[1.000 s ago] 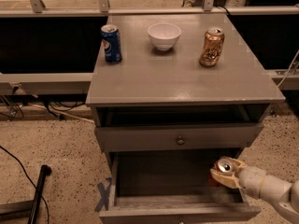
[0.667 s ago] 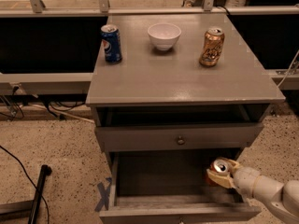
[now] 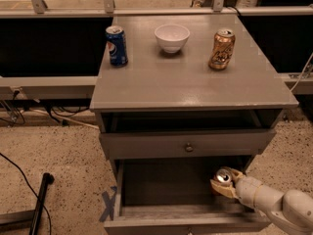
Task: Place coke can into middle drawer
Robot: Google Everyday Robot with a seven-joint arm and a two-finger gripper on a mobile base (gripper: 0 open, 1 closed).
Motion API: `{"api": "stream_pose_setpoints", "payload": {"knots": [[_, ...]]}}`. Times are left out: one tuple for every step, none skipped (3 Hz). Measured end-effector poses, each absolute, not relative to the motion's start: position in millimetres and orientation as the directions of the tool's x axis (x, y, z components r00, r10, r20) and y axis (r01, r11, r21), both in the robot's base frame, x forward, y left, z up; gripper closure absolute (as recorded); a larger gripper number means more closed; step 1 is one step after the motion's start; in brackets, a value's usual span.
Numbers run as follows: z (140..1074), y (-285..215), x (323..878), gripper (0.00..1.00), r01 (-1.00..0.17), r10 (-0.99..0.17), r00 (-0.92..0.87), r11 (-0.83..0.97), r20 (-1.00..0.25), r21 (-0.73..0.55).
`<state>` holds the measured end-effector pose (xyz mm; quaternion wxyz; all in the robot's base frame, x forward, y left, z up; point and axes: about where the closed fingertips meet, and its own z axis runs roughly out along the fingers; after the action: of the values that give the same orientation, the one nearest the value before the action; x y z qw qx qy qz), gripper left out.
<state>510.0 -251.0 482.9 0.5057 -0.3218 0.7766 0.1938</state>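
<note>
Since the earlier frames the gripper and its load have slid toward 9 o'clock, further in over the open drawer from its right wall. The gripper's cream, rounded fingers are closed around the coke can. Only the can's round silver top and a sliver of dark red side show between them. The can sits at the tip of the gripper, with the pale, smooth arm trailing off toward 4 o'clock into the frame corner. It is held within the middle drawer, at the 3 o'clock end of that box and close beside the right wall; whether it touches the floor cannot be told. The drawer is a wide, shallow grey wooden box with a streaky floor and plain walls, pulled out under the closed upper drawer front with its small round knob. On the flat, matte grey cabinet top stand a blue Pepsi can at 10 o'clock, a white round bowl at 12 and a gold-brown can at 2. Blue tape marks the speckled floor at 7 o'clock of the cabinet.
</note>
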Motion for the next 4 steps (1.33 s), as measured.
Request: {"api": "stream_pose_setpoints", "payload": {"knots": [[469.0, -249.1, 512.1, 1.00, -0.707, -0.300, -0.275, 0.706, -0.913, -0.019], [462.8, -249.7, 512.0, 0.82, -0.712, -0.295, -0.273, 0.702, -0.916, -0.013], [462.9, -247.4, 512.5, 0.59, -0.715, -0.294, -0.272, 0.699, -0.916, -0.012], [462.7, -245.1, 513.0, 0.35, -0.717, -0.294, -0.271, 0.697, -0.917, -0.011]]}}
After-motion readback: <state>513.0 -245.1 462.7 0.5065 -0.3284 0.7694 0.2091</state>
